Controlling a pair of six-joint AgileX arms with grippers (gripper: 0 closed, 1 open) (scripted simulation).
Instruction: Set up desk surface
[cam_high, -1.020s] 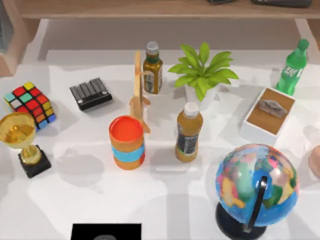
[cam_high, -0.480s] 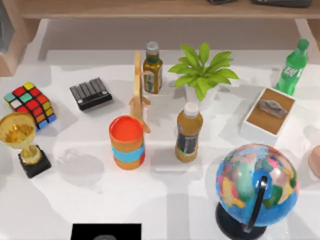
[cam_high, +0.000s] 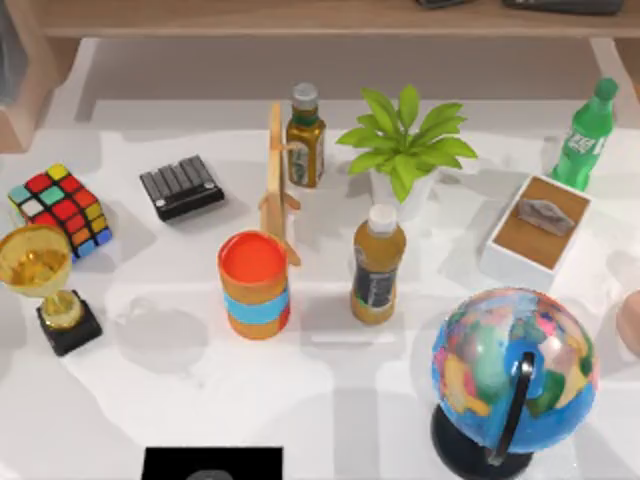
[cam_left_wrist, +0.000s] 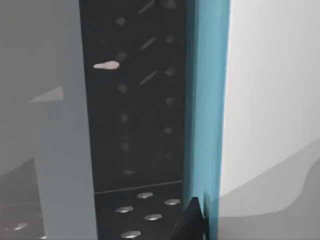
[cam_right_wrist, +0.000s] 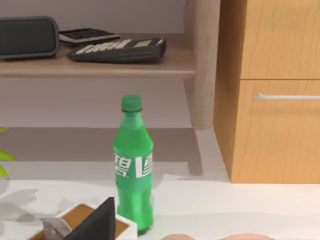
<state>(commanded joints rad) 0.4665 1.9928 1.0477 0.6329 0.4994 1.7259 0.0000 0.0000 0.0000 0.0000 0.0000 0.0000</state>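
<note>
Jaw state impossible to tell for left gripper (cam_left_wrist: 192, 222), close against a dark perforated panel with a blue edge, or for right gripper (cam_right_wrist: 95, 225), low near 3 o'clock and facing a green plastic soda bottle (cam_right_wrist: 132, 165). Spread beneath everything: broad, glossy white desk surface (cam_high: 330, 420), running up to a light-brown wooden shelf (cam_high: 300, 18) at 12 o'clock. Crowded at centre with an orange cup banded in blue (cam_high: 254, 285) and an amber white-capped bottle (cam_high: 377, 265); at 5 o'clock, a multicoloured globe on a black stand (cam_high: 513, 370); at 9 o'clock, a gold trophy (cam_high: 45, 285). All unmoved since a second ago; shifted only, faint shadows beside the trophy. Likely meaning: arms in motion overhead, arranging not yet begun.
</note>
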